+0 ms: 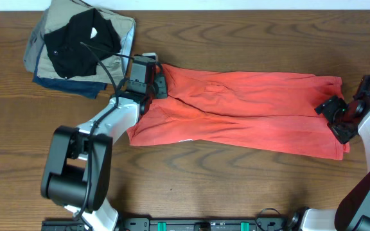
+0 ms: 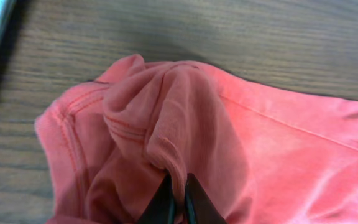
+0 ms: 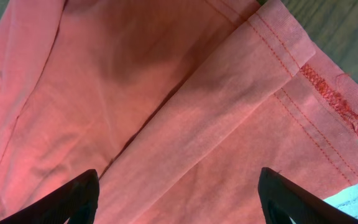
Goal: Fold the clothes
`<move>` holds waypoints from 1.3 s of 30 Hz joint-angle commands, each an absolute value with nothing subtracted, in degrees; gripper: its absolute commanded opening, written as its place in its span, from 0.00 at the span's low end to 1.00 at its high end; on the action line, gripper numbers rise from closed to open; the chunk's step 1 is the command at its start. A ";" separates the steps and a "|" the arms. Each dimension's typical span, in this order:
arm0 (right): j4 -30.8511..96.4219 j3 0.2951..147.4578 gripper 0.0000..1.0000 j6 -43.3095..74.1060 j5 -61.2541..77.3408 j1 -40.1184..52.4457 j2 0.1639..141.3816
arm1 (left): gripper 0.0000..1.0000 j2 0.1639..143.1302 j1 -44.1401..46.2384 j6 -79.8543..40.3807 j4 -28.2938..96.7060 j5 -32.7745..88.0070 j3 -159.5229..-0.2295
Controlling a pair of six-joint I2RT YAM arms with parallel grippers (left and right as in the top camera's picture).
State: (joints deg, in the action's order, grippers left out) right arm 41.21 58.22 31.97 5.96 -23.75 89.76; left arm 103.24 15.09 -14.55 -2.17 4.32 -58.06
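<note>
**Table** (image 1: pixel 236 192): wooden, seen in part from overhead.

**Shirt** (image 1: pixel 249 112): lies flat as one long band across the middle of the table. It runs from left of centre almost to the right edge of the overhead view, roughly parallel to the far edge. No lettering or tag shows. One layer overlaps another along its length, and the right wrist view confirms a hemmed layer lying over the next at the right end.

Judgement on progress: the lengthwise folding appears done. The band is at full length, so the end-to-end folds are left. I put the work at about halfway, no further.

**Pile** (image 1: pixel 76 48): folded garments, black on top, at the far left. It is close to the shirt's left end but apart from it.

**Left gripper** (image 2: pixel 178 196): at the band's left end, on its far side. The jaws are closed tight on a bunched ridge of shirt, and the cloth is drawn up into a peak at the grip.

**Right gripper** (image 3: pixel 178 186): at the band's right end, near the right edge of the overhead view. The jaws are spread wide over flat cloth and grip nothing. Whether the tips touch the shirt cannot be told.

**Hem** (image 3: pixel 303 62): double-stitched and lying flat, with rough overlock thread showing at its outer corner.
</note>
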 commanded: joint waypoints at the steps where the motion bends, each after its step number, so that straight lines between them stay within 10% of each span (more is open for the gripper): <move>1: 41.12 58.83 0.80 31.18 5.37 -23.18 90.45 | 0.06 97.10 14.90 -14.24 -0.91 4.10 -59.61; 39: 29.43 67.26 0.75 21.10 4.08 -22.90 99.59 | 0.06 86.11 14.90 -18.13 8.84 4.05 -59.59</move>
